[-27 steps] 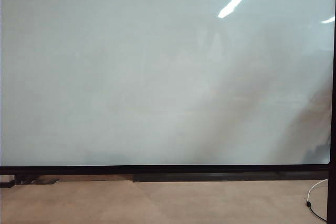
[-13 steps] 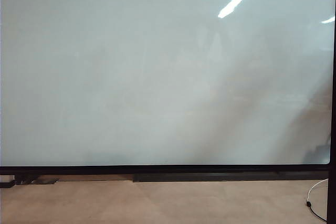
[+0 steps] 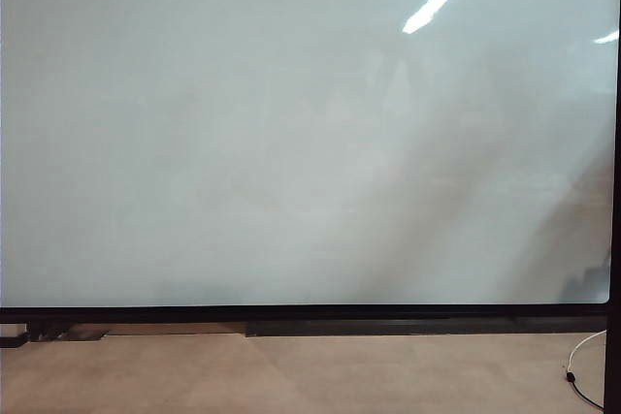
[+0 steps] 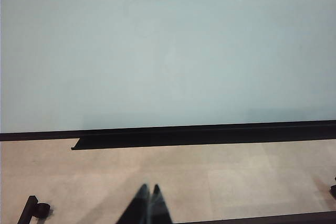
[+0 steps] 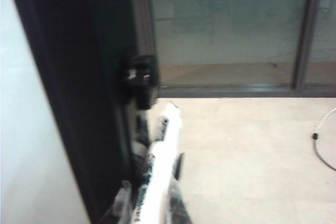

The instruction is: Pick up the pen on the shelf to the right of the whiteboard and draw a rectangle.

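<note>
A: Pen (image 5: 160, 166) sits between your right gripper (image 5: 152, 205) fingers, hard against the whiteboard's black frame (image 5: 79, 103) at its right side. The jaws flank it; whether they pinch yet, I cannot tell.

B: Then firm up before lifting, and draw away from that frame. What about room?

A: Whiteboard (image 3: 291, 133) is bare, no rectangle yet. Your left gripper (image 4: 148, 205), pressed together, hangs before the whiteboard, well clear.

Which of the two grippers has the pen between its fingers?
The right gripper, beside the whiteboard's black edge: the white pen runs up between its fingers. The left gripper hangs before the board with tips together and nothing between them.
</note>
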Robot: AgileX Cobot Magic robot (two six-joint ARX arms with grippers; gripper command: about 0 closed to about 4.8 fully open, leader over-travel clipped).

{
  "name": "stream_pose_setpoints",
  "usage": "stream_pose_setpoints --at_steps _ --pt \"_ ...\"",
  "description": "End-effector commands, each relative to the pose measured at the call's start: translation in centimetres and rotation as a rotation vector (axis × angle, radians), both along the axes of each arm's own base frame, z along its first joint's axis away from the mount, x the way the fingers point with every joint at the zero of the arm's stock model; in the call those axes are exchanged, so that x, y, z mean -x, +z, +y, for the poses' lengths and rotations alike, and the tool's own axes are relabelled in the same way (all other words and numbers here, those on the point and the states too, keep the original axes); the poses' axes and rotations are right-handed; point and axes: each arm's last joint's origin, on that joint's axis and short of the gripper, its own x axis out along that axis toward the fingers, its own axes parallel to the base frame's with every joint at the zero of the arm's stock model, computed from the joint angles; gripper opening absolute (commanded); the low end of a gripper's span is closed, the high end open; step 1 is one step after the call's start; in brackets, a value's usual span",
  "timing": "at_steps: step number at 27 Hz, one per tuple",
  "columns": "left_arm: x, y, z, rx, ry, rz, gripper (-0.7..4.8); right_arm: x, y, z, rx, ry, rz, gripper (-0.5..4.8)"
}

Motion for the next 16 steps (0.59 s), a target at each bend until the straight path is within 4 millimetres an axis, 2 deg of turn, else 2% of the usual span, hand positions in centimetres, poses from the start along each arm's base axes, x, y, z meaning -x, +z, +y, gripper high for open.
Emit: stream_pose_setpoints --at_steps 1,4,7,12,16 --pt "0.0 0.2 0.0 -0.001 -0.002 -0.016 -0.05 -0.1 0.3 0.0 0.012 0.006 -0.018 0.61" --pt "0.0 0.2 0.0 -0.001 -0.002 -0.016 -0.05 -0.1 0.3 0.0 0.012 0.006 -0.018 0.61" --pt "0.0 0.2 0.0 -0.001 -0.002 -0.016 -0.05 -0.1 0.3 0.0 0.012 0.007 -0.019 0.07" --pt "0.0 0.2 0.0 -0.001 -0.002 -0.016 -0.05 0.0 0.6 -0.1 0.024 -0.014 -0.044 -0.03" --pt "0.0 0.2 0.0 -0.001 -0.002 -0.016 -0.05 0.6 1.0 -1.4 0.027 -0.098 -0.053 -0.04"
